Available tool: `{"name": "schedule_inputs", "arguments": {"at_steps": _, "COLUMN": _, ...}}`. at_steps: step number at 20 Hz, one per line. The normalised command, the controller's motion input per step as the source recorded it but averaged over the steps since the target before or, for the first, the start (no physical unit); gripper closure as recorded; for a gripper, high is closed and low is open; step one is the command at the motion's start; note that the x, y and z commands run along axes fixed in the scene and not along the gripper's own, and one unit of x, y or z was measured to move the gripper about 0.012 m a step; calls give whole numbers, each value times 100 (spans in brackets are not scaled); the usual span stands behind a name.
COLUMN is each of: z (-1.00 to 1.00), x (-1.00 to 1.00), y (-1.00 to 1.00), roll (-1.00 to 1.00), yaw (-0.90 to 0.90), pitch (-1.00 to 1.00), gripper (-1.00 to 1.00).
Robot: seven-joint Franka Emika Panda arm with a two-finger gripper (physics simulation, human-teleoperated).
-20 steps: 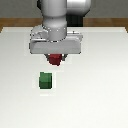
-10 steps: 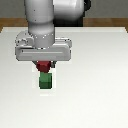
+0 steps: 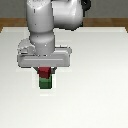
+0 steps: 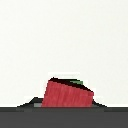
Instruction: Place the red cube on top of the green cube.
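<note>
In the exterior view my gripper (image 3: 45, 71) is shut on the small dark red cube (image 3: 45, 73) and holds it directly over the green cube (image 3: 45, 84), which sits on the white table. The red cube's underside looks to be touching or just above the green cube's top. The fingers are mostly hidden by the hand. In the wrist view the red cube (image 4: 67, 93) fills the space between the jaws, and only a sliver of the green cube (image 4: 76, 81) shows past its edge.
The white table (image 3: 95, 95) spreads around the cubes. Its far edge meets a dark wooden floor (image 3: 12, 22) at the back. My arm (image 3: 45, 25) rises above the cubes.
My gripper has carried the red cube toward the exterior view's left and down, from beside the green cube to directly on top of it.
</note>
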Motion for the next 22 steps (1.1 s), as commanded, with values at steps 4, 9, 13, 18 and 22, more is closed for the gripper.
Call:
{"name": "schedule_inputs", "arguments": {"at_steps": 4, "z": -25, "x": 0, "y": 0, "roll": 0, "yaw": 0, "pitch": 0, "gripper": 100}}
{"name": "schedule_inputs", "arguments": {"at_steps": 9, "z": 0, "x": 0, "y": 0, "roll": 0, "yaw": 0, "pitch": 0, "gripper": -100}}
{"name": "schedule_inputs", "arguments": {"at_steps": 13, "z": 0, "x": 0, "y": 0, "roll": 0, "yaw": 0, "pitch": 0, "gripper": -100}}
{"name": "schedule_inputs", "arguments": {"at_steps": 18, "z": 0, "x": 0, "y": 0, "roll": 0, "yaw": 0, "pitch": 0, "gripper": -100}}
{"name": "schedule_inputs", "arguments": {"at_steps": 22, "z": 0, "x": 0, "y": 0, "roll": 0, "yaw": 0, "pitch": 0, "gripper": -100}}
